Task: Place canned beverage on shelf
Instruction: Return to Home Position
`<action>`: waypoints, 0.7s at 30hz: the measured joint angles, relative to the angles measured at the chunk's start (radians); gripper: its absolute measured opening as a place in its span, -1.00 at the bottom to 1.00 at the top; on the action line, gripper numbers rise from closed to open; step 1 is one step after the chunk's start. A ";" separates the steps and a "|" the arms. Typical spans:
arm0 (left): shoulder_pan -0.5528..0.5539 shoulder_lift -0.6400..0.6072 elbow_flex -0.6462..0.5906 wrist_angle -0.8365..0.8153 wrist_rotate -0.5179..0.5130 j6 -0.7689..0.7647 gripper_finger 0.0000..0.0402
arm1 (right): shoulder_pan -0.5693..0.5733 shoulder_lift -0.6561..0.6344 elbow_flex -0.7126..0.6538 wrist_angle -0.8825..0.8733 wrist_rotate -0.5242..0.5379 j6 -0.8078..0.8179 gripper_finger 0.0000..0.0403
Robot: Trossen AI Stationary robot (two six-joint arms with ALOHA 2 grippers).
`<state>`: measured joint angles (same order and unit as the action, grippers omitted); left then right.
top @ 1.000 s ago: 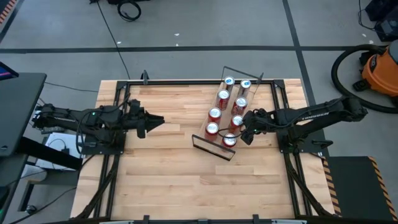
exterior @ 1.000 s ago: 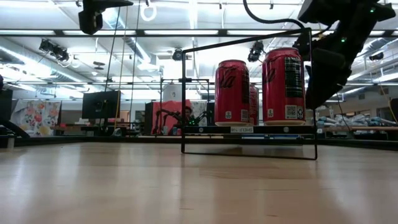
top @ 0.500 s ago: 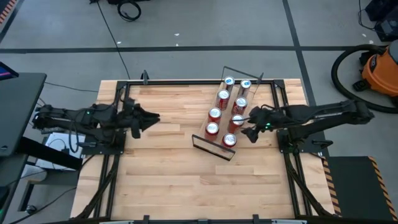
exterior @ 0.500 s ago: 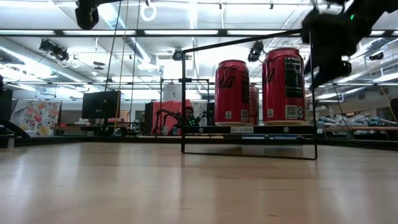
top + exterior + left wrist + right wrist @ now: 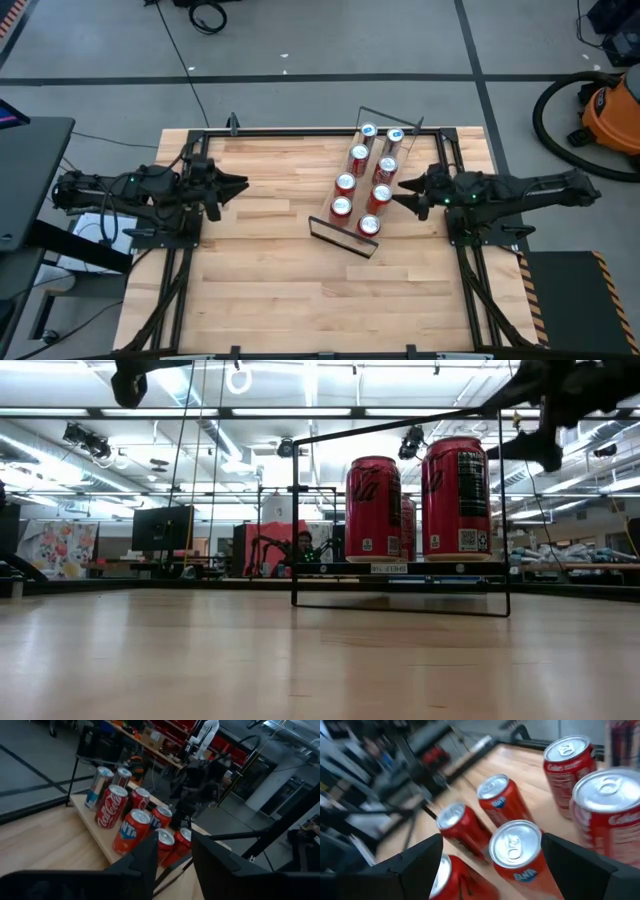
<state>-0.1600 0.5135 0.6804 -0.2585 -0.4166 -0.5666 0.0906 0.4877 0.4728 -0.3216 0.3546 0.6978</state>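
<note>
The shelf [image 5: 343, 238] is a light-wood board with a dark end edge and a thin black wire frame [image 5: 400, 418]. It lies slanted on the right half of the table. Several red cans [image 5: 346, 183] stand upright on it in two rows, also in the left wrist view [image 5: 131, 830] and the right wrist view [image 5: 516, 847]. My right gripper [image 5: 405, 186] hovers open and empty just right of the shelf, above can height [image 5: 535, 445]; its fingers frame the can tops [image 5: 491, 837]. My left gripper [image 5: 243, 184] is open and empty over the table's left part, pointing at the shelf [image 5: 175, 837].
Black frame rails [image 5: 200, 135] run along the table's edges. The tabletop's near half [image 5: 300, 300] is bare wood. An orange vacuum [image 5: 610, 110] with a dark hose stands on the floor beyond the far right corner.
My right gripper has drawn away from the can at the shelf's near end, going up and toward the table's far right. My left gripper has pulled back toward the table's left edge. The cans have stayed upright in place.
</note>
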 joint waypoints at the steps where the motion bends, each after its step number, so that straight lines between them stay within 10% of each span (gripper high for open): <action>1: 0.000 0.001 0.000 0.008 -0.001 0.010 -0.40 | 0.000 -0.024 -0.045 0.061 -0.001 0.013 0.72; 8: 0.001 0.004 0.000 0.028 -0.002 0.038 -0.57 | 0.000 -0.132 -0.228 0.322 -0.007 0.093 0.72; 21: 0.002 0.114 -0.002 0.056 -0.001 0.005 -0.91 | 0.000 -0.430 -0.234 0.161 0.079 0.026 0.72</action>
<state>-0.1585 0.6273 0.6781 -0.2024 -0.4179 -0.5613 0.0910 0.0580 0.2390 -0.1604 0.4338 0.7238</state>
